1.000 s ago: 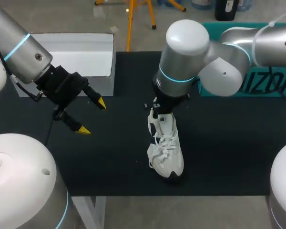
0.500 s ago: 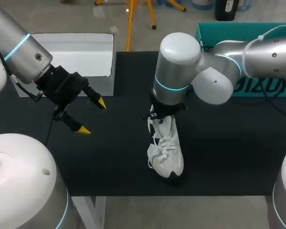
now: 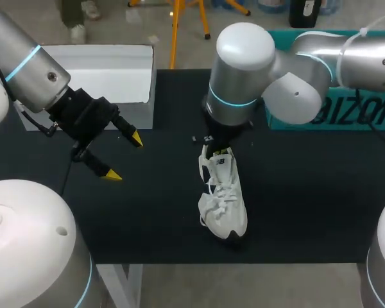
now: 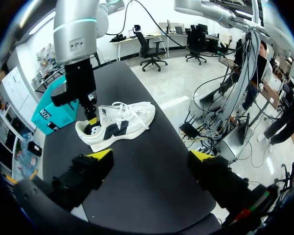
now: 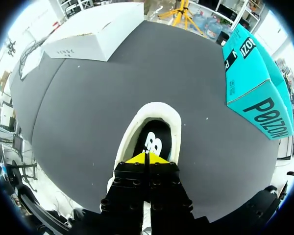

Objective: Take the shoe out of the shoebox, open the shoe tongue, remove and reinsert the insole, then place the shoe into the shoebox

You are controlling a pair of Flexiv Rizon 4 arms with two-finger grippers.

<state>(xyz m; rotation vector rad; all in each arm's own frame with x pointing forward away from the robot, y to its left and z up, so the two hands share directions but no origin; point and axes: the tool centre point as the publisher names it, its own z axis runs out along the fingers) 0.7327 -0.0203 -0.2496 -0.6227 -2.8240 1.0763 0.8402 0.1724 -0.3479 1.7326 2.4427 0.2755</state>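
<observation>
Shoe [image 3: 223, 199] stands mid-table, your right claw [image 5: 146, 157] at its mouth.
That claw's tips are pinched together over the heel opening. Your left claw [image 3: 124, 156] hangs wide apart and empty, left, near the white box [image 3: 109, 70].

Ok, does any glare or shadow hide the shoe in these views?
Head view: no glare, shoe evenly lit, right arm overhangs its heel. Left wrist view: shoe plainly lit against the dark table. Right wrist view: collar bright, inside dark, right gripper covers the rest.
</observation>
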